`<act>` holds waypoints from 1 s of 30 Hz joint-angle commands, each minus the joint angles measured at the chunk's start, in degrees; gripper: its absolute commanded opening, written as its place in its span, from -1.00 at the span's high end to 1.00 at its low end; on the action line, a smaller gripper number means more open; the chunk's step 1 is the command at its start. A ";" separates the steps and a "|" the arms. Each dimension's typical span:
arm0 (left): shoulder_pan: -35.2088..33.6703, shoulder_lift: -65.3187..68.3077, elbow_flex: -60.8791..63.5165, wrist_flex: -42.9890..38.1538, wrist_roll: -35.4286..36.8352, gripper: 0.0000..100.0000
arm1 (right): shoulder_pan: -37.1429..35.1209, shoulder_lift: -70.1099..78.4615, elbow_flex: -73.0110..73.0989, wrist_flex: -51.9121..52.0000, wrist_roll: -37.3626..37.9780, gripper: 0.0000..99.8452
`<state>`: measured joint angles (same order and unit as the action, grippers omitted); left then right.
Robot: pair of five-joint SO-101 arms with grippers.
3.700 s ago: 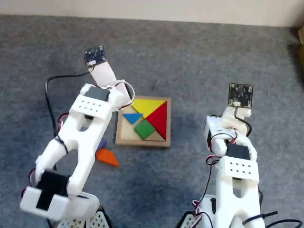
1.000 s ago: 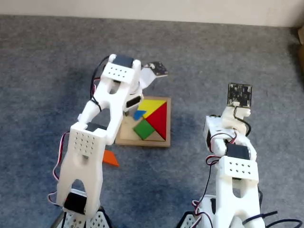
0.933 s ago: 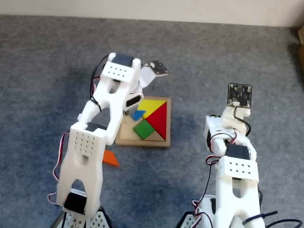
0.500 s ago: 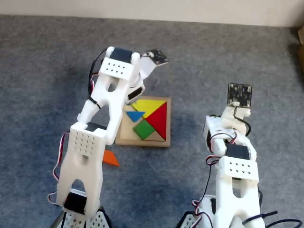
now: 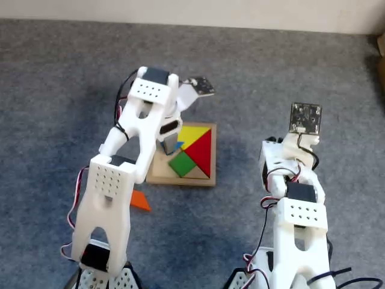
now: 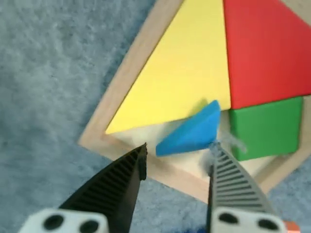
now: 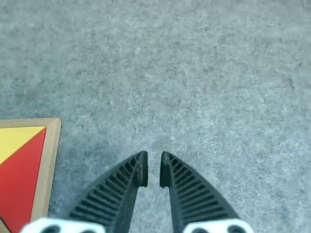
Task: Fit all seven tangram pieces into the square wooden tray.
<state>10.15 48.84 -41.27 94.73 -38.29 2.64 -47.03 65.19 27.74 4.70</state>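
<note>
**At the tray's left edge: blue triangle under open jaws**

The left gripper, spread wide and empty, hangs just above the blue triangle, which lies beside the yellow triangle and the green square. Its long side lies slanted to the jaw line, so the wrist probably needs a turn. The right gripper, almost closed and empty, is well apart, past the right edge.
</note>
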 commanded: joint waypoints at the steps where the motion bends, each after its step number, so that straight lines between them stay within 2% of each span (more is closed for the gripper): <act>1: 0.57 -0.92 2.15 -3.78 -0.09 0.59 | -0.57 -1.71 -0.31 -1.45 -0.35 0.89; 4: 1.01 -1.01 2.95 -4.92 0.09 0.61 | -0.57 -1.71 -0.31 -1.45 -0.35 0.89; 10: 2.59 -1.19 2.77 -4.84 0.18 0.87 | -0.57 -1.71 -0.31 -1.45 -0.35 0.89; 13: 2.77 -1.45 2.77 -4.75 3.16 0.93 | -0.57 -1.71 -0.31 -1.54 -0.35 0.89; 19: 2.77 -1.54 -0.13 -4.31 4.66 0.99 | -0.57 -1.71 -0.31 -1.54 -0.35 0.89; 30: 2.77 -7.34 -1.80 -0.79 14.51 0.99 | -0.57 -1.71 -0.31 -1.54 -0.35 0.89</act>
<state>12.09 47.34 -40.75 93.32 -26.68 2.64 -47.03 65.19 27.56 4.70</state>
